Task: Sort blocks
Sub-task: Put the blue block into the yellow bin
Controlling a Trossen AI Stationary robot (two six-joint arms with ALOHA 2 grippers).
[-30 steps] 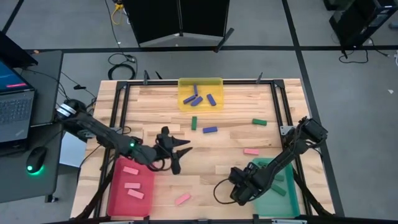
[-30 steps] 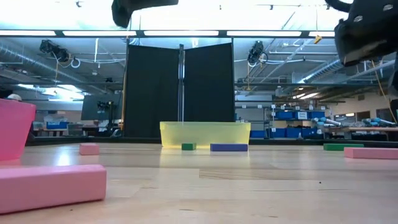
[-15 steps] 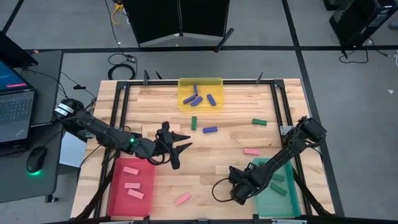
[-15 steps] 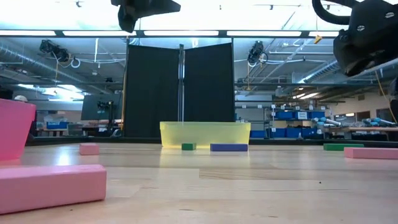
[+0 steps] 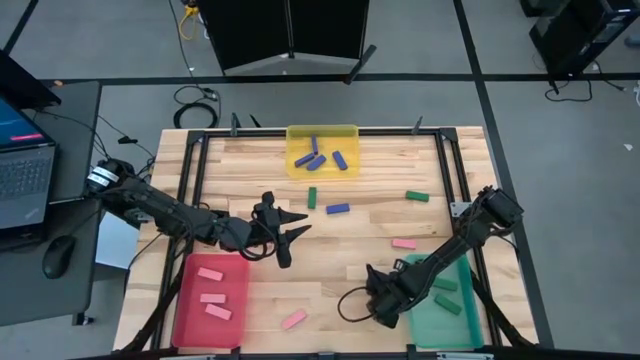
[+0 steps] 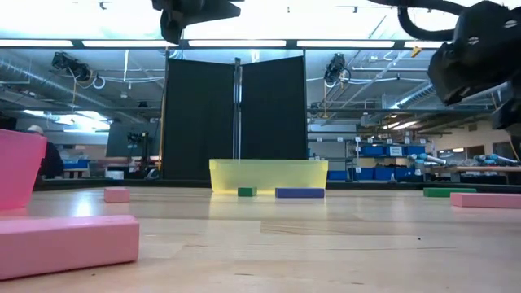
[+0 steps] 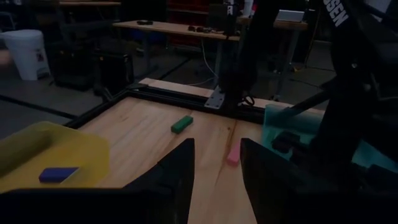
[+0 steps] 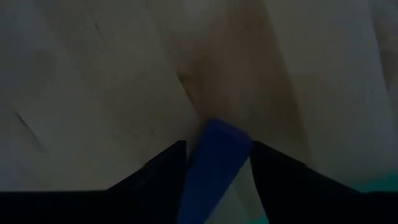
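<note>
My left gripper (image 5: 289,238) hangs open above the table's middle-left, holding nothing; its wrist view (image 7: 217,152) looks toward a green block (image 7: 181,124) and a pink block (image 7: 233,155). My right gripper (image 5: 374,298) is left of the teal tray (image 5: 470,322), closing on a dark blue block (image 8: 219,152). Loose on the wood lie green blocks (image 5: 312,198) (image 5: 417,196), a blue block (image 5: 338,209) and pink blocks (image 5: 404,243) (image 5: 293,320). Several blue blocks (image 5: 318,158) lie in the yellow tray (image 5: 295,133). Three pink blocks (image 5: 211,296) lie in the red tray (image 5: 188,335). My right gripper has the dark blue block (image 8: 214,165) between its two fingers (image 8: 165,168), not yet gripped. The block lies flat between the fingertips. It is on the wooden table top; in the high view the gripper's own body hides it.
The teal tray holds green blocks (image 5: 446,286) right beside my right arm. A metal frame (image 5: 440,160) edges the table. In the low view a pink block (image 6: 65,244) lies close in front and the yellow tray (image 6: 269,175) stands at the far side. Bare wood lies between the arms.
My left gripper has drifted slightly toward the table's far side, staying open. My right gripper has moved a little toward the table's left edge, away from the teal tray, closing on its block.
</note>
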